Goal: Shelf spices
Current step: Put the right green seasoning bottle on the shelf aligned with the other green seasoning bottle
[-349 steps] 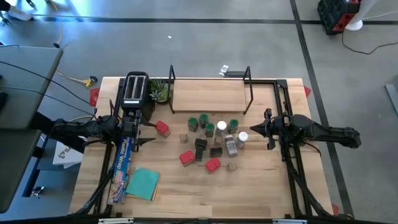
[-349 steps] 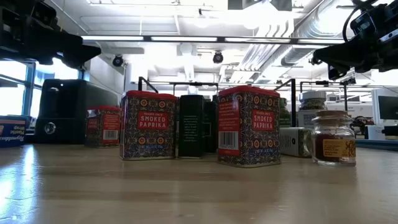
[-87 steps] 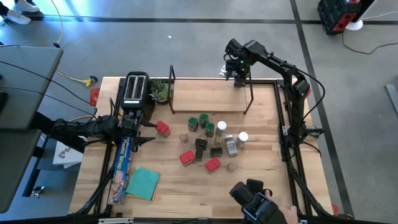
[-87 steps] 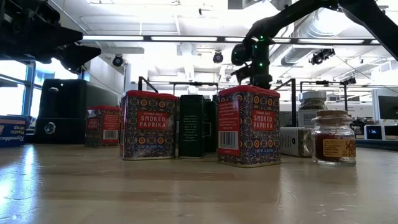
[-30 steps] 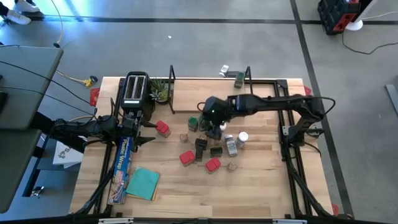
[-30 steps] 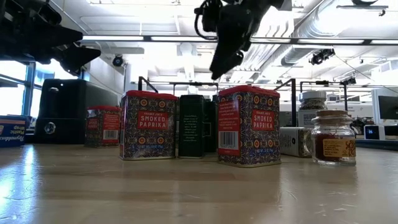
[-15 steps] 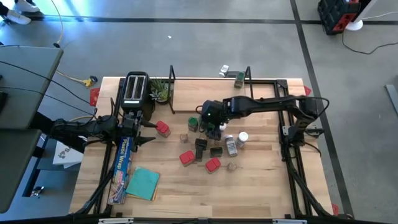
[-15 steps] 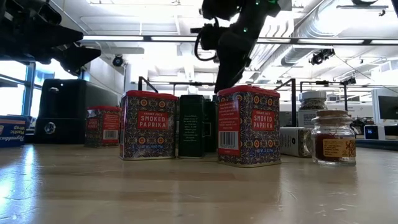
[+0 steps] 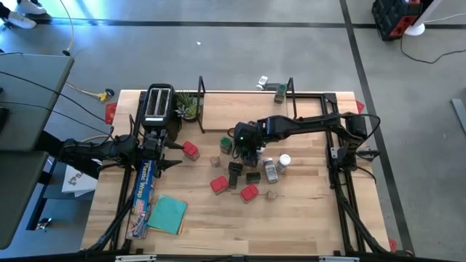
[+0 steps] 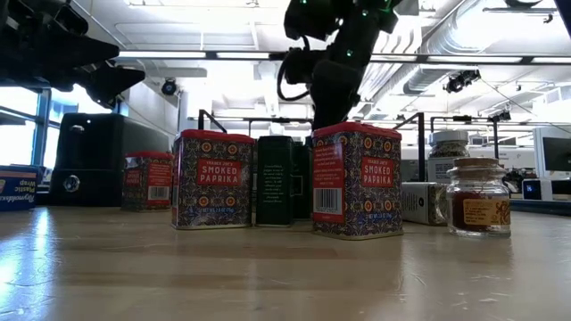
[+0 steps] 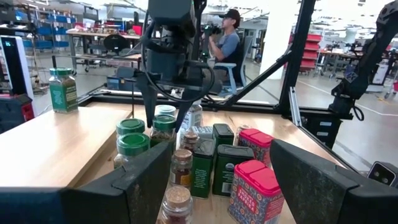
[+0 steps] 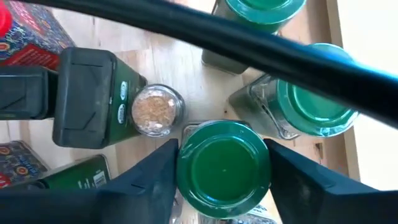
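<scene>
Right wrist view looks straight down on a green-lidded jar (image 12: pixel 224 163) sitting between the right pincer's (image 12: pixel 224 168) two dark fingers (image 12: pixel 155 180), which flank the lid on both sides — whether they press it or stand just off it I cannot tell. Around it crowd more of the spices (image 9: pixel 247 164): two other green lids, a small glass jar with a speckled cork top (image 12: pixel 157 110), and dark boxy tins (image 12: pixel 84 96).

From above, the cluster stands mid-bench, just in front of the shelf (image 9: pixel 244 110) — a light wooden board in a thin black wire frame with upright ends. One green-lidded jar (image 9: pixel 279 89) already stands at the shelf's far right end.

Low down, the two nearest red tins (image 10: pixel 212 179) read "TRADER JOE'S SMOKED PAPRIKA"; a small brownish jar (image 10: pixel 479 197) with a cork-like top stands to their right.

Off to the side, the left pincer (image 9: pixel 171 154) waits with fingers apart, over the long blue box (image 9: pixel 143 189) marked "Plastic Wrap", beside the black toaster (image 9: pixel 159 105).
</scene>
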